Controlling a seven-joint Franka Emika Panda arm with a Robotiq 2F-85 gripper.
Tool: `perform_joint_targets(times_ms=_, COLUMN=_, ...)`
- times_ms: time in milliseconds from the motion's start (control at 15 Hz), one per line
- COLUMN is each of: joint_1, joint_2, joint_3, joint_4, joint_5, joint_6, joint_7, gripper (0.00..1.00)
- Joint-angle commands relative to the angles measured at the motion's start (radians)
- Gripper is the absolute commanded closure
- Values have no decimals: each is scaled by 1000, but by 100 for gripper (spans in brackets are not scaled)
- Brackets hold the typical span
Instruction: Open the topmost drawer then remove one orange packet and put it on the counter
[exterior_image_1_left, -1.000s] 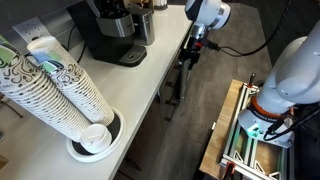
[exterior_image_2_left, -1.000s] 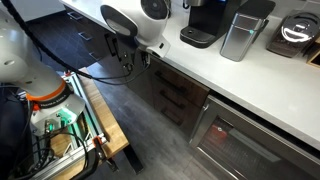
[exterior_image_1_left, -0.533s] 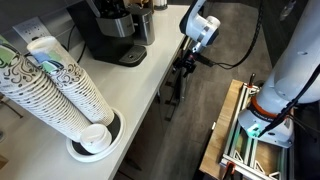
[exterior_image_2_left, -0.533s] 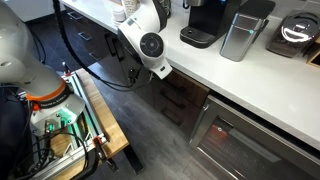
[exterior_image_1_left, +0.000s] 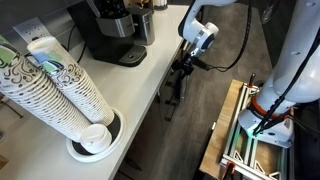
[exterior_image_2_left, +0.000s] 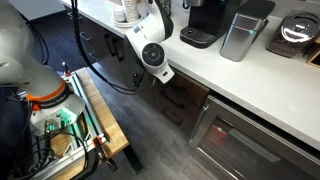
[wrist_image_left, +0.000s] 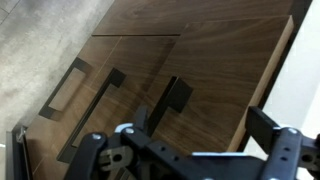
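The topmost drawer (wrist_image_left: 225, 60) is slightly open; its dark front sits just under the edge of the off-white counter (wrist_image_left: 306, 80), with a black handle (wrist_image_left: 172, 100). The counter also shows in both exterior views (exterior_image_1_left: 150, 75) (exterior_image_2_left: 235, 85). My gripper (wrist_image_left: 195, 128) is open and empty, held in front of the drawer fronts beside the counter edge, close to the handle. In both exterior views it hangs by the cabinet face just below the counter (exterior_image_1_left: 183, 68) (exterior_image_2_left: 160, 82). No orange packet is in view.
A black coffee machine (exterior_image_1_left: 108, 30) and a steel canister (exterior_image_2_left: 240, 32) stand on the counter. A stack of paper cups (exterior_image_1_left: 62, 88) lies near its end. Lower drawer fronts with black handles (wrist_image_left: 85, 85) are below. A wooden robot base (exterior_image_1_left: 240, 135) stands on the floor.
The wrist has swung down a little further beside the cabinet face. The drawer has stayed slightly open.
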Motion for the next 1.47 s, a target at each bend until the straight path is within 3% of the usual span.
perform_joint_targets(times_ms=0, joint_1=-13, joint_2=-2, joint_3=12, joint_4=0, joint_5=-5, joint_6=2, joint_7=4, gripper=0)
perform_joint_targets(times_ms=467, joint_1=-41, joint_2=121, joint_3=8, joint_4=41, joint_5=44, joint_6=30, joint_7=-4, gripper=0)
perform_joint_targets(times_ms=1067, joint_1=-58, joint_2=258, joint_3=3, joint_4=120, joint_5=271, joint_6=34, joint_7=12, gripper=0)
perform_joint_targets(times_ms=1400, joint_1=-44, joint_2=309, joint_3=-10, joint_4=149, joint_5=335, joint_6=55, joint_7=47, gripper=0)
